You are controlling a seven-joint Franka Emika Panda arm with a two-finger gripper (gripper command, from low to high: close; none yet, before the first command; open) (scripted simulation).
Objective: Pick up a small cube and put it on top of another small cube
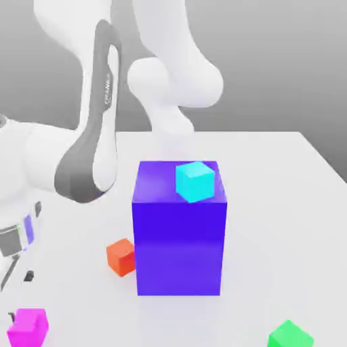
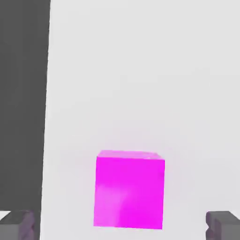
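A small magenta cube (image 1: 28, 327) sits on the white table at the exterior view's lower left. My gripper (image 1: 19, 296) hangs just above it, and in the hand view my gripper (image 2: 121, 224) is open, with the magenta cube (image 2: 129, 190) lying between the two dark fingertips (image 2: 18, 226) without touching either. Other small cubes are a cyan one (image 1: 195, 181) on top of the large blue block (image 1: 179, 234), an orange-red one (image 1: 121, 257) beside the block's left face, and a green one (image 1: 290, 336) at the lower right.
The large blue block stands mid-table, to the right of my arm's grey-and-white links (image 1: 91, 152). The white table (image 1: 284, 223) stretches toward the exterior view's right. In the hand view, the table's edge (image 2: 47, 117) borders dark floor close to the magenta cube.
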